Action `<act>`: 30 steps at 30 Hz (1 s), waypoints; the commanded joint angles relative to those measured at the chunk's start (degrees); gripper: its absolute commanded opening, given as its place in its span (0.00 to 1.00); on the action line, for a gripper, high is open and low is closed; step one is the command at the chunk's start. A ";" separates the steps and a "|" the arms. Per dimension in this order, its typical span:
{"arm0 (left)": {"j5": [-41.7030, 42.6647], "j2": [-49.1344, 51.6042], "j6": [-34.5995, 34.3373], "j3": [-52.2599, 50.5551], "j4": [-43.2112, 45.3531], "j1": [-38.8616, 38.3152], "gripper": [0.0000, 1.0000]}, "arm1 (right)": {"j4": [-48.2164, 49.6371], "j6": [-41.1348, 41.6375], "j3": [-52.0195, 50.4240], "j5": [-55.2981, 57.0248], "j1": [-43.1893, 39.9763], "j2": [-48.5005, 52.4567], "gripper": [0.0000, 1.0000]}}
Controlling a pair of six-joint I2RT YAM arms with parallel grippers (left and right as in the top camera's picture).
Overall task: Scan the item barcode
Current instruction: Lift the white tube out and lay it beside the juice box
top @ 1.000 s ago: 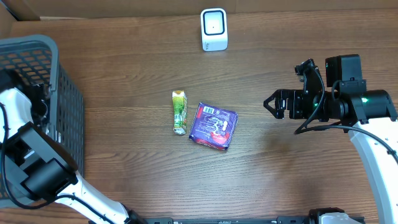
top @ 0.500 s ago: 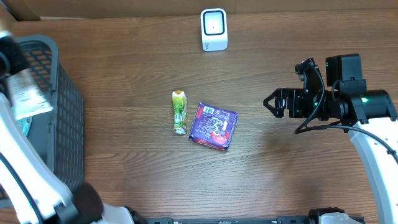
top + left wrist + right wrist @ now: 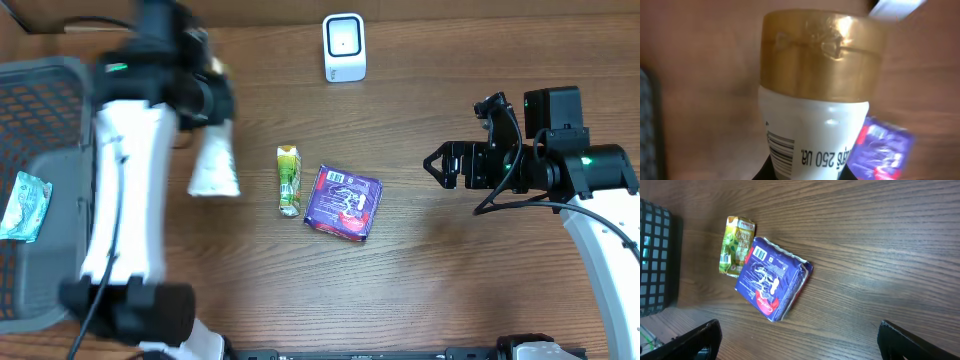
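My left gripper (image 3: 207, 103) is shut on a white bottle (image 3: 214, 165) with a gold cap (image 3: 822, 55), held over the table left of the green packet (image 3: 289, 180); this part of the overhead view is motion-blurred. In the left wrist view the bottle (image 3: 815, 130) fills the frame, its barcode (image 3: 782, 152) facing the camera low on the left side, and my left gripper (image 3: 807, 173) clasps it below the cap. The white scanner (image 3: 344, 47) stands at the back centre. My right gripper (image 3: 432, 167) hovers open and empty at the right, its dark fingertips (image 3: 695, 340) at the frame's bottom corners.
A purple packet (image 3: 343, 202) lies beside the green packet in mid-table; both show in the right wrist view, purple packet (image 3: 772, 277) and green packet (image 3: 736, 246). A grey mesh basket (image 3: 50, 90) at the left holds a teal packet (image 3: 24, 205).
My left arm has swung out of the basket and rightward over the table, carrying the white bottle. The right arm has not moved.
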 commanded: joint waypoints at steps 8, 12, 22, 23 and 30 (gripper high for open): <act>-8.72 9.92 -8.11 -17.66 14.21 -8.02 0.04 | 0.39 -0.24 1.36 0.37 0.24 -0.20 1.00; -8.81 14.78 -8.07 -20.87 19.47 -8.35 0.04 | 0.24 -0.24 1.36 0.37 0.24 -0.20 1.00; 8.33 21.16 -8.13 -21.51 28.74 -12.07 0.04 | 0.81 -0.24 1.36 0.37 0.24 -0.20 1.00; 8.07 21.14 -8.11 -21.46 29.20 -12.94 0.04 | 0.83 -0.22 1.36 0.37 0.24 -0.20 1.00; 4.72 21.14 -8.11 -19.12 26.14 -15.32 0.50 | 0.94 -0.22 1.36 0.37 0.24 -0.20 1.00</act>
